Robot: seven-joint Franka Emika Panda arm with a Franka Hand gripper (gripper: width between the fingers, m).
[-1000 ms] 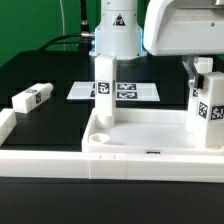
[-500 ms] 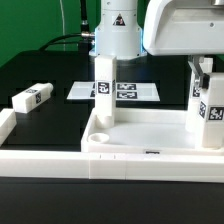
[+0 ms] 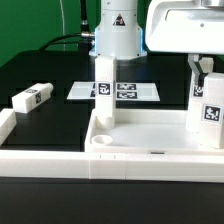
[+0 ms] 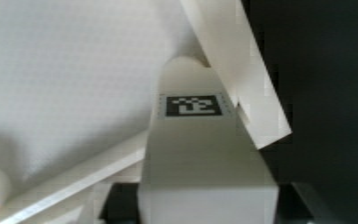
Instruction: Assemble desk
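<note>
The white tabletop point(image 3: 150, 150) lies rim-up near the front edge. One tagged leg point(image 3: 103, 85) stands upright in its corner at the exterior view's left. A second leg point(image 3: 208, 110) stands upright at the tabletop's right side, and my gripper point(image 3: 203, 72) is shut on its upper part. In the wrist view this leg point(image 4: 202, 150) fills the gap between the dark fingers point(image 4: 123, 200), with the tabletop point(image 4: 69, 70) beneath. A third leg point(image 3: 30, 98) lies loose on the black table at the left.
The marker board point(image 3: 140, 91) lies flat behind the tabletop, at the foot of the robot base point(image 3: 118, 35). A long white border rail point(image 3: 40, 163) runs along the front and turns up at the left.
The jaws have closed in on the right-hand leg. That leg and the gripper have stayed in about the same place.
</note>
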